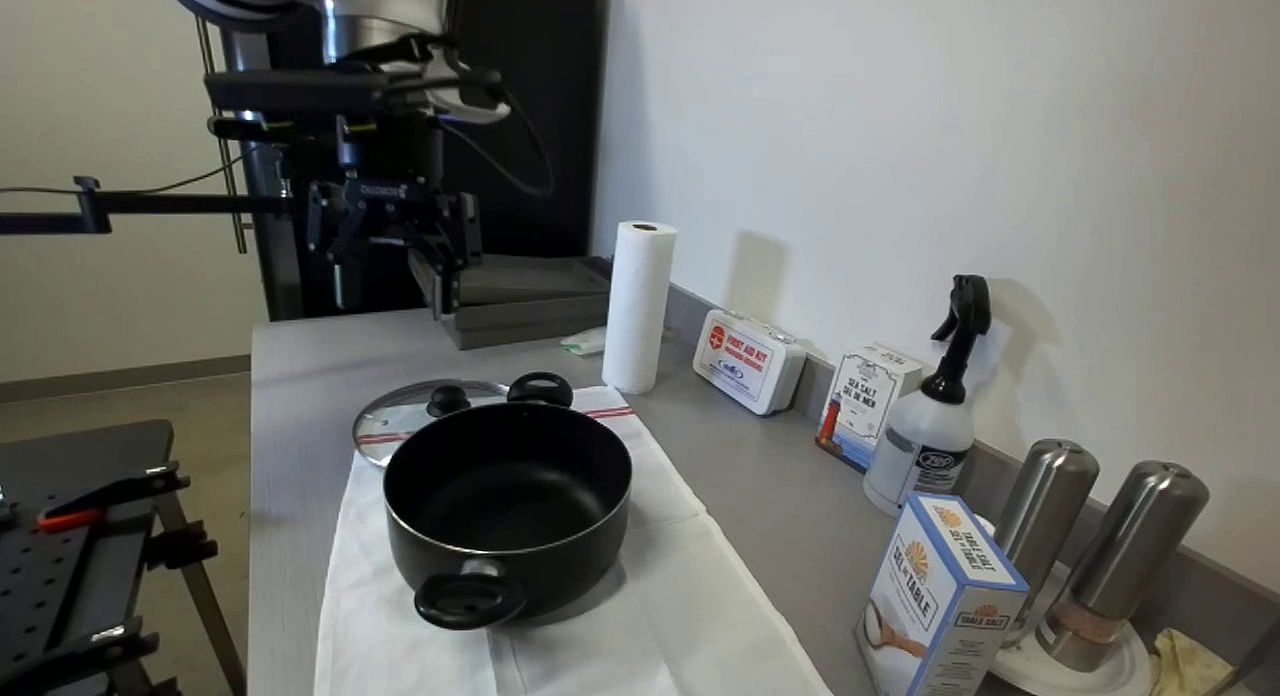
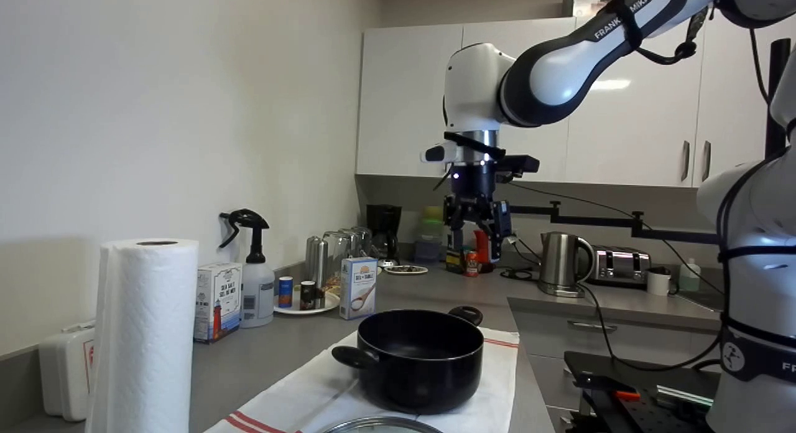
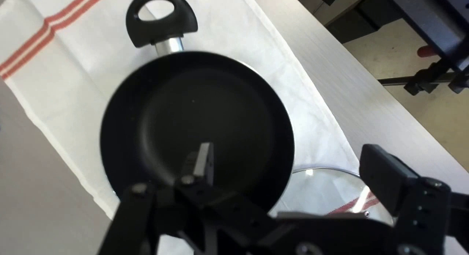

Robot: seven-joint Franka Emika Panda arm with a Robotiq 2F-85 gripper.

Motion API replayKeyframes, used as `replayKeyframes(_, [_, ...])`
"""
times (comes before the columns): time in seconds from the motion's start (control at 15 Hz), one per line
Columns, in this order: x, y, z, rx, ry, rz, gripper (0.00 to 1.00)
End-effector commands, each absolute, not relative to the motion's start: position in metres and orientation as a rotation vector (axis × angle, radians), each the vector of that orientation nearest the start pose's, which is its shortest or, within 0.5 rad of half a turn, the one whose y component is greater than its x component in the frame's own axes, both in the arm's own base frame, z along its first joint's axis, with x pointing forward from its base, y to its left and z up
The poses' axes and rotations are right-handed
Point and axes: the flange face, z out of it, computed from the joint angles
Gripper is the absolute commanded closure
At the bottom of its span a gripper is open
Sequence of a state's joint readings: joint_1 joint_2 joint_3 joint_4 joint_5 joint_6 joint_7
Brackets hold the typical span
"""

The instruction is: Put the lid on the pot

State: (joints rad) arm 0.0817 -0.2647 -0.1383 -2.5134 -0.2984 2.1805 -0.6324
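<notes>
While your gripper (image 1: 396,294) hangs with jaws spread, holding nothing, the lid (image 1: 403,419) lies on the cloth (image 1: 680,606) beside the pot (image 1: 508,496).
Lift the lid by its knob (image 1: 447,401); expect stiff, breakable glass, likely light but slick. Clear the adjacent pot handle (image 1: 541,377). Room above appears open. Farther out, mind the edge of the counter (image 1: 295,496), then the paper roll (image 1: 640,311).

This place is a kitchen: white cabinets (image 2: 407,103) hang above the grey counter (image 2: 429,293), and on it stand a kettle (image 2: 558,265), a toaster (image 2: 620,266) and a coffee maker (image 2: 383,220)
</notes>
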Motion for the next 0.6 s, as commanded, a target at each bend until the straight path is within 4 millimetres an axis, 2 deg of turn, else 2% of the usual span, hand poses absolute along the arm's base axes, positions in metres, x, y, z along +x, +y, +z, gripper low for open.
replayKeyframes(0.0, [0.462,-0.002,0.340,-2.937,-1.417,0.237,0.00])
replayKeyframes(0.53, [0.508,0.064,0.282,-2.756,-1.744,0.194,0.00])
